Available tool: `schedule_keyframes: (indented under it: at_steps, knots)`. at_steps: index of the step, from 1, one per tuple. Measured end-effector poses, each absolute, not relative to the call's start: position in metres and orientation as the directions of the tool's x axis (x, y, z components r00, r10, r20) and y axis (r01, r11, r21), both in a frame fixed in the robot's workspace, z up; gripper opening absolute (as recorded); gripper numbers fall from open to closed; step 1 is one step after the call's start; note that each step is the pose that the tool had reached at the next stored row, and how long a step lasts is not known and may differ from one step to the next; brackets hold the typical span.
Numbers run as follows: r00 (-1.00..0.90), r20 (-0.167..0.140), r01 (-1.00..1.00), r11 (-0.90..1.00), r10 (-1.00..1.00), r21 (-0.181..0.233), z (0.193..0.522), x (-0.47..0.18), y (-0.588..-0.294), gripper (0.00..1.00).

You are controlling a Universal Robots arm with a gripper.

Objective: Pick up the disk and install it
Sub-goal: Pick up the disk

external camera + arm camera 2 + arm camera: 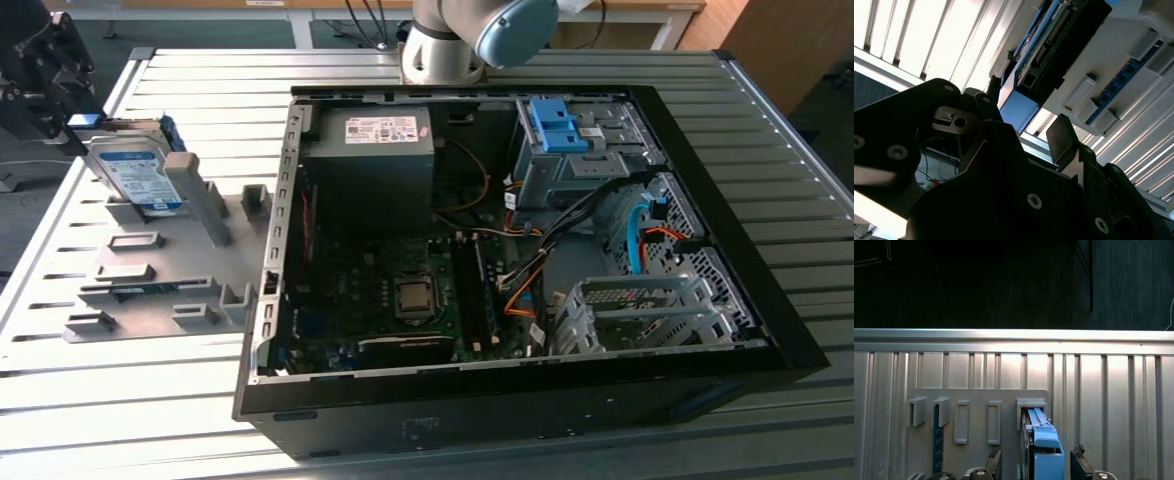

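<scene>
We see the disk (134, 175) standing on end in a slot of the grey rack (134, 300), which lies on the slatted tabletop (160, 400) at the exterior view's left, right beside the open case (467, 420). It leans a little, label face toward that camera.

The pincer (1037, 451) hangs over the disk's upper end, open. In the first wrist view its fingers (995, 460) stand one on each side of the blue frame (1046, 440), with a gap showing on both sides, so nothing is gripped yet. The second wrist view shows the same: the blue end tab sits between the two pads, untouched as far as we can tell.

We judge the disk to be stiff and dense for its size, so it should not sag or flex in a grip. Its metal faces are smooth and could slip under light pressure. The plastic frame looks thinner and springier than the body, and the circuit and connector side seems the part most easily harmed. We would take hold across the two broad faces near the upper end, squarely, rather than by the blue tab alone.

Inside the case, the grey bay (587, 160) under its blue bracket (554, 125) stands at the far corner.
</scene>
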State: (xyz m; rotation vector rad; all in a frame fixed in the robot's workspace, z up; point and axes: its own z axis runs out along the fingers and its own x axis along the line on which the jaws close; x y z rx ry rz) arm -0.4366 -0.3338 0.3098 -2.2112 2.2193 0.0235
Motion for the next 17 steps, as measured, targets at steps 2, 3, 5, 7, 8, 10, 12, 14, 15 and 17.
schedule_keyframes:
  at_steps: [2,3,5,7,8,10,12,14,15,17]
  knots:
    - [-0.004,-0.017,-1.0,0.004,-1.0,0.005,0.3098,-0.4366,-0.3338,0.64]
    - [-0.004,-0.017,-1.0,0.004,-1.0,0.005,0.3098,-0.4366,-0.3338,0.63]
    - [-0.004,-0.017,-1.0,0.004,-1.0,0.005,0.3095,-0.4366,-0.3338,0.56]
    - [-0.004,-0.017,-1.0,0.004,-1.0,0.005,0.3087,-0.4365,-0.3337,0.56]
    - [-0.004,-0.017,-1.0,0.004,-1.0,0.007,0.3082,-0.4364,-0.3332,0.56]
    - [-0.005,-0.017,-1.0,0.005,-1.0,0.008,0.3066,-0.4364,-0.3314,0.56]
    - [-0.008,-0.017,-1.0,0.008,-1.0,0.01,0.3043,-0.4364,-0.3305,0.56]
    - [-0.009,-0.017,-1.0,0.009,-1.0,0.012,0.3027,-0.4363,-0.3303,0.56]
    - [-0.009,-0.017,-1.0,0.009,-1.0,0.012,0.3023,-0.4363,-0.3303,0.56]
    - [-0.009,-0.017,-1.0,0.009,-1.0,0.013,0.3017,-0.4364,-0.3302,0.55]
